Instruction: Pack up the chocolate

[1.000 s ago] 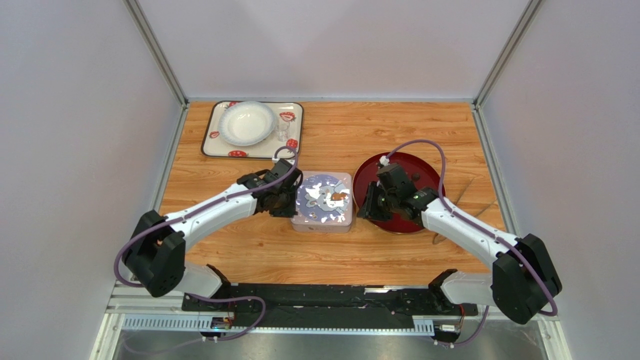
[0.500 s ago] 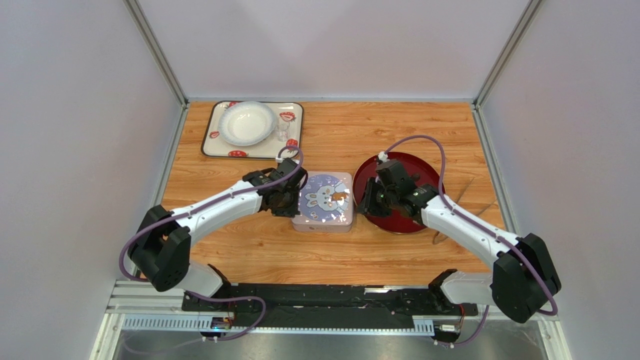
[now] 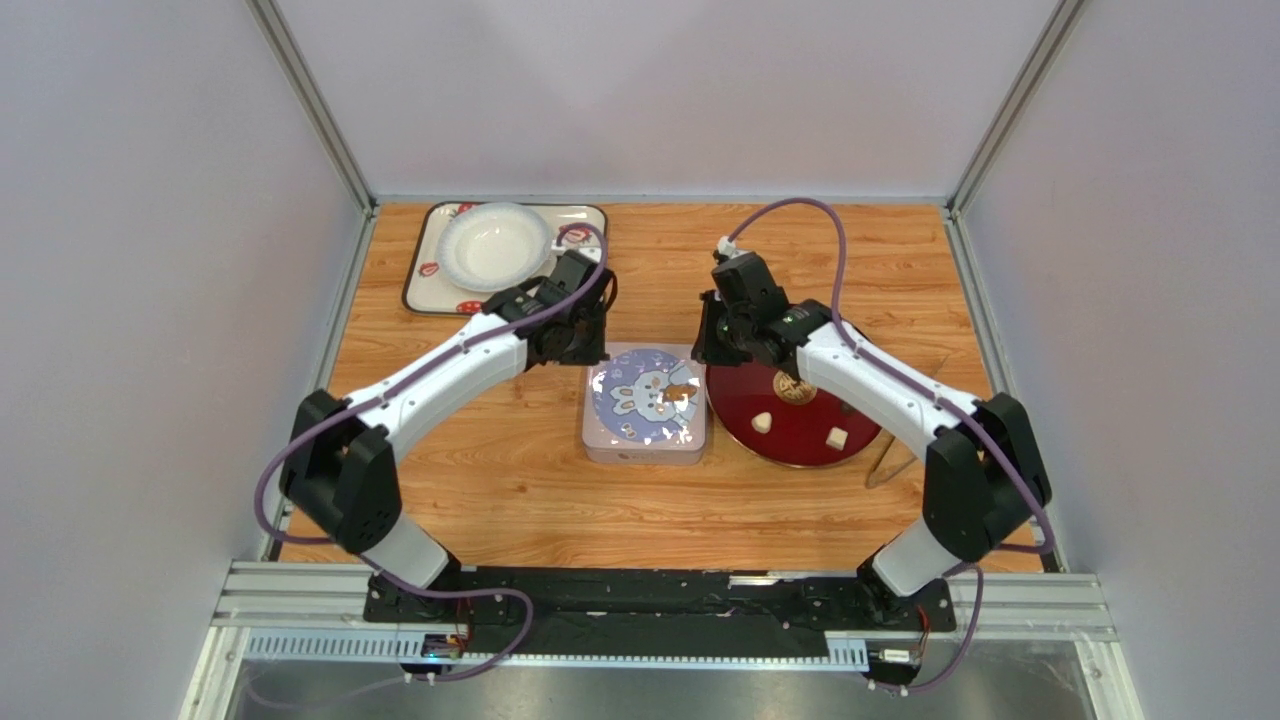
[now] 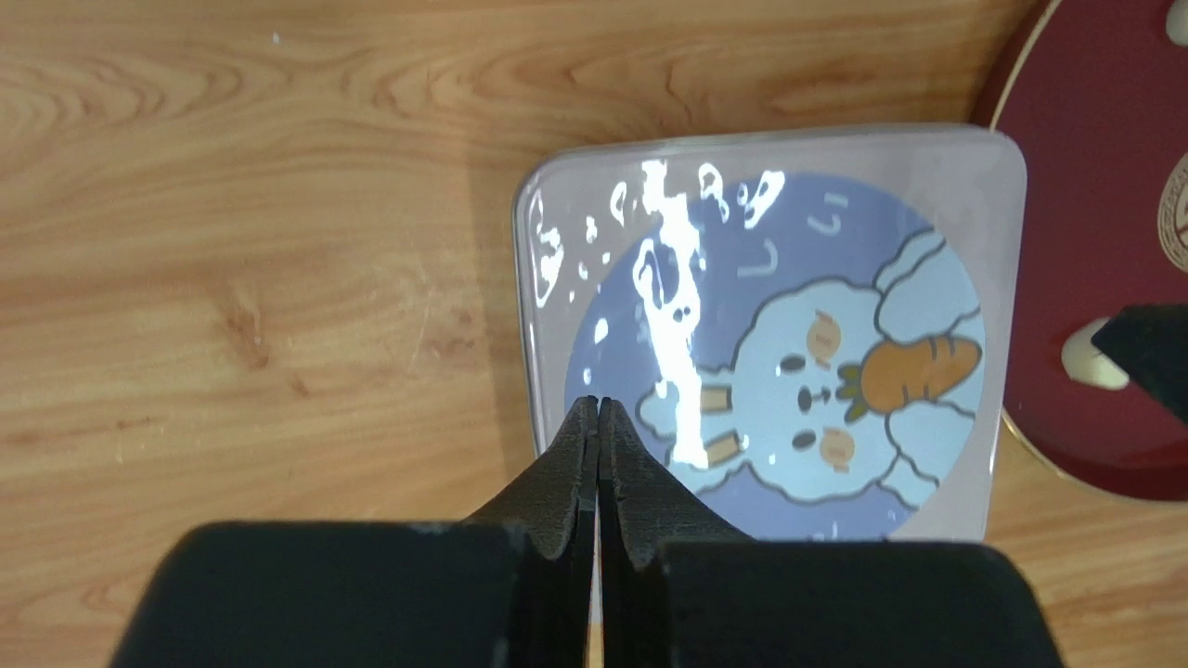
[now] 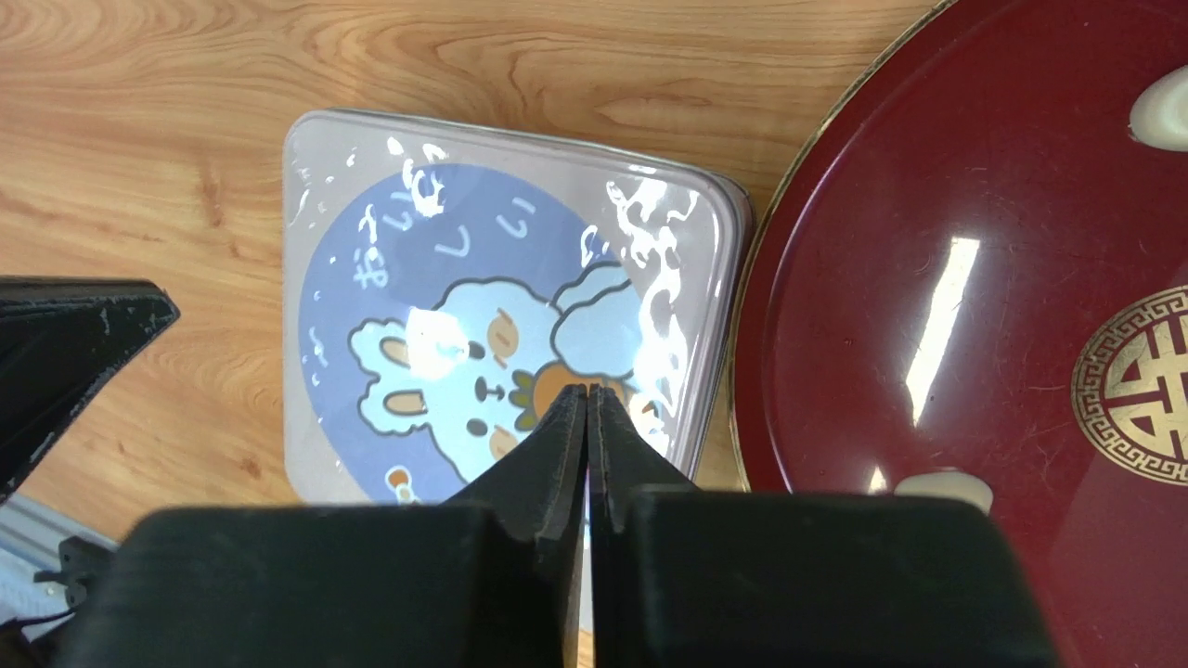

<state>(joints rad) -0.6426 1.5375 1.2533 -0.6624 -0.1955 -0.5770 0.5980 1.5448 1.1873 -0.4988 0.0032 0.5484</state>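
Seen from above, the tin is sitting in the middle of the worktop with its rabbit lid on. Just to its right, the red plate is carrying two pale pieces of chocolate, one towards the tin and one nearer the right rim. The left hand is hanging by the tin's far left corner. The right hand is hanging by its far right corner, over the far edge of the plate. How their fingers stand cannot be told from here. At the far left, a tray is holding a white bowl.

In the left wrist view, the left hand is hovering over the edge of the tin, fingers pressed together with nothing between them. Two pieces of chocolate are lying on the plate at the right.

In the right wrist view, the right hand is likewise hovering over the tin, fingers together and gripping nothing. Two pieces of chocolate are lying apart on the plate.
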